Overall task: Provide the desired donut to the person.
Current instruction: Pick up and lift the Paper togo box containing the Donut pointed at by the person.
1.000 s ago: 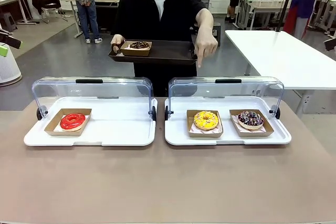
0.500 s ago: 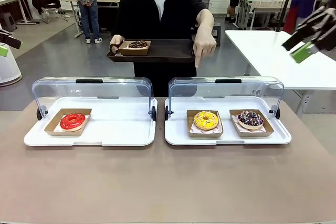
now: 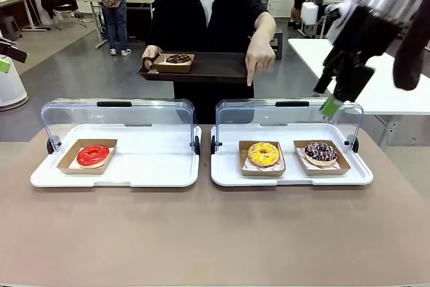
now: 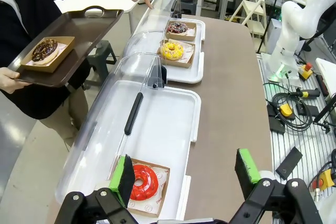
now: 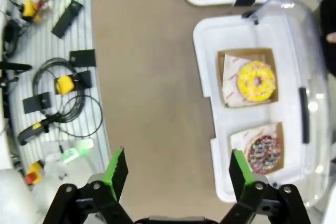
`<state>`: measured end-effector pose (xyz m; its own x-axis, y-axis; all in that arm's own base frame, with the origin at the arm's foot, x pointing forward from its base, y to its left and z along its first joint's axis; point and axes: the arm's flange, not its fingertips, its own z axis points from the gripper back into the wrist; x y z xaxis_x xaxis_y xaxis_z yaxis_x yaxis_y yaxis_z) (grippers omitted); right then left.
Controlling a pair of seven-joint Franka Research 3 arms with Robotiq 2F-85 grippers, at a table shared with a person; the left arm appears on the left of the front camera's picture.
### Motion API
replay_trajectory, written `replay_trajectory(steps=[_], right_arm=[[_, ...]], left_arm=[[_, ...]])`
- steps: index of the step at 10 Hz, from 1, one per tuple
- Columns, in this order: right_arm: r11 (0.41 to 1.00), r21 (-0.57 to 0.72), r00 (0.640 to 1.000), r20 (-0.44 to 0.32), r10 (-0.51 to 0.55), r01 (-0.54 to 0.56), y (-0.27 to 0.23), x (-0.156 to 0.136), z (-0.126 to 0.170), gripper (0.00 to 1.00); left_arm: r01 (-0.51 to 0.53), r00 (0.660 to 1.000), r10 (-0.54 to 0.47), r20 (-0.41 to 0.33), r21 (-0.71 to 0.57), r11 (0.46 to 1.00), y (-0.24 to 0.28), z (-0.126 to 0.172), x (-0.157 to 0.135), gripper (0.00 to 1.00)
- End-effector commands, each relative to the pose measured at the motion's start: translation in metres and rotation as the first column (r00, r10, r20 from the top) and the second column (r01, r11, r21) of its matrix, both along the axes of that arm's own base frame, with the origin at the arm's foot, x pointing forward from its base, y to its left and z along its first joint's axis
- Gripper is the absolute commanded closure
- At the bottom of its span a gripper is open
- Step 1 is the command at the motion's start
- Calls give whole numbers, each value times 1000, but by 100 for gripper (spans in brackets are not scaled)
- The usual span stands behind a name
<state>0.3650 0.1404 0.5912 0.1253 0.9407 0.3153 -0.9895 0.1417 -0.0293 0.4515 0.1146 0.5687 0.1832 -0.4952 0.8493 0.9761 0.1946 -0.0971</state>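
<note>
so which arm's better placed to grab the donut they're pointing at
right, likely: the person's hand points down over the right tray, seemingly the yellow donut. the right gripper hangs open near that tray; the left gripper is open by the red donut

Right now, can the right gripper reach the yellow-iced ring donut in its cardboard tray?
Likely yes: the clear plastic lid is swung back, nothing covers the yellow-iced donut, and the right gripper hangs open above.

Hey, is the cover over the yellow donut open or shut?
Open: the clear cover is rolled back behind the tray, leaving the yellow donut uncovered.
</note>
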Motion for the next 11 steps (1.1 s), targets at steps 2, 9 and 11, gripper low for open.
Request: replay_trajectory(steps=[2,9,11], right_arm=[[1000,-19,997,82,6,-4,14,9,-57,0],[999,30,998,60,23,-25,18,28,-128,0],[999,-41,998,55,17,-15,30,25,-131,0]], left_arm=[[-7,1000,7,-8,-2,1000,0,1,-2,0],[-7,1000,7,-8,-2,1000,0,1,-2,0],[-7,1000,7,-8,-2,1000,0,1,-2,0]])
